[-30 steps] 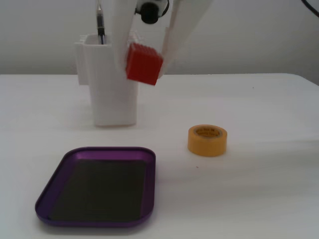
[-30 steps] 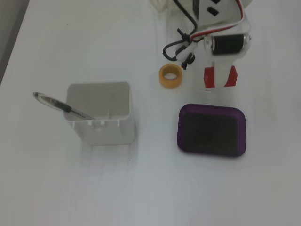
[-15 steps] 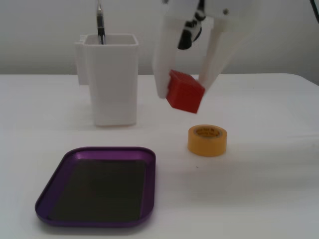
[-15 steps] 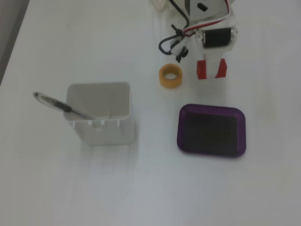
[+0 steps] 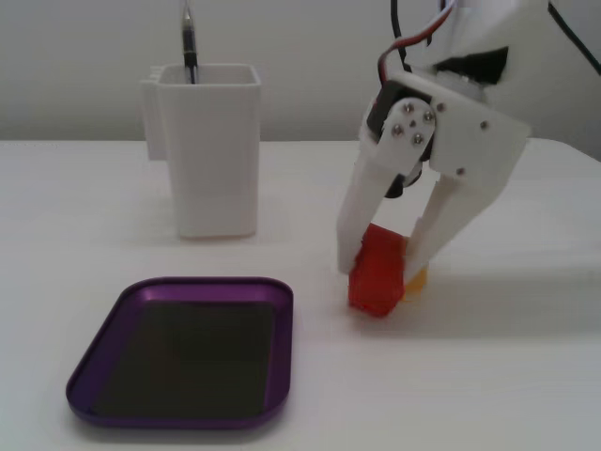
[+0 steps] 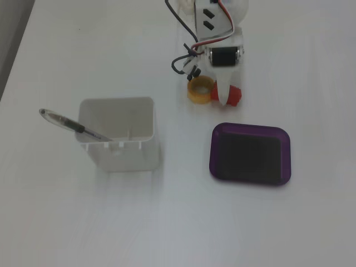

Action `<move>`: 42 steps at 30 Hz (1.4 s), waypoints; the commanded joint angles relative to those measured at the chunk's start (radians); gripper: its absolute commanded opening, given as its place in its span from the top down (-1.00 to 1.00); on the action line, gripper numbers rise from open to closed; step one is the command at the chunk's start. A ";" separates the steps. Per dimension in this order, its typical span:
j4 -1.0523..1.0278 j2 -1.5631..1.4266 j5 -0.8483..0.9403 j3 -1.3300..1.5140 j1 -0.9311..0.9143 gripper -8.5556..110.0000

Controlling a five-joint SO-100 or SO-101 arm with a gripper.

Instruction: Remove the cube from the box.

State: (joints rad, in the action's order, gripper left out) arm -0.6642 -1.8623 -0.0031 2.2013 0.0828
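The claw (image 5: 387, 272) is clamped on the cube (image 5: 377, 271), which sits on the bench (image 5: 488, 376) just outside the empty box (image 5: 279, 310). A yellow tape roll (image 6: 199, 90) lies close behind the cube, possibly touching; spreading the fingers could nudge it, or tip the cube back toward the box.

Hand (image 5: 383, 274) lowered, fingers clamped together.
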 commanded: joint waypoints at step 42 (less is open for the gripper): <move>0.018 -0.083 -0.064 -0.006 0.135 0.78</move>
State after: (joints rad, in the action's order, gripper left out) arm -0.6611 -1.8822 -0.0690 2.2074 0.2132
